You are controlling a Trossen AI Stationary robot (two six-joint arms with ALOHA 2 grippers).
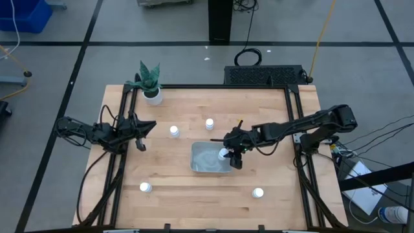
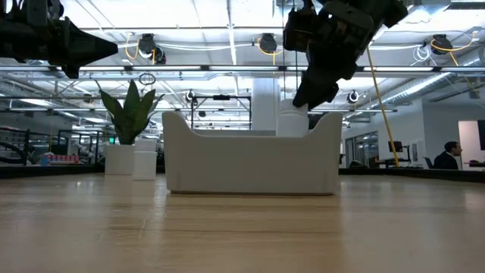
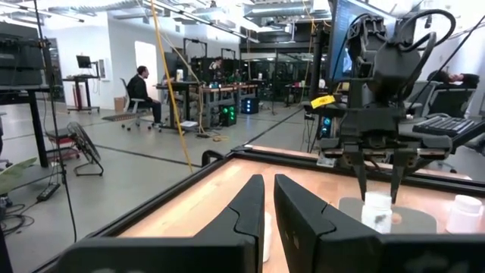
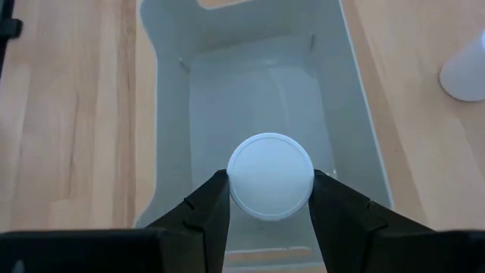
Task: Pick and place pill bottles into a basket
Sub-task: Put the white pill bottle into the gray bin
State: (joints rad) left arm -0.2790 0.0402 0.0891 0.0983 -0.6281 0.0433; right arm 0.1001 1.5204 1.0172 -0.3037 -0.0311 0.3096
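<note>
Right now the right gripper hangs over the pale grey, shallow, rounded-corner plastic basket at the middle of the wooden bench, its jaws closed on the cap of a small white cylindrical pill bottle. It holds the bottle upright over the basket's floor, probably so it drops in standing. Four more white bottles stand apart on the wood: two toward the far edge, two toward the near edge. The left gripper waits by the left edge, its fingers almost together and holding nothing.
</note>
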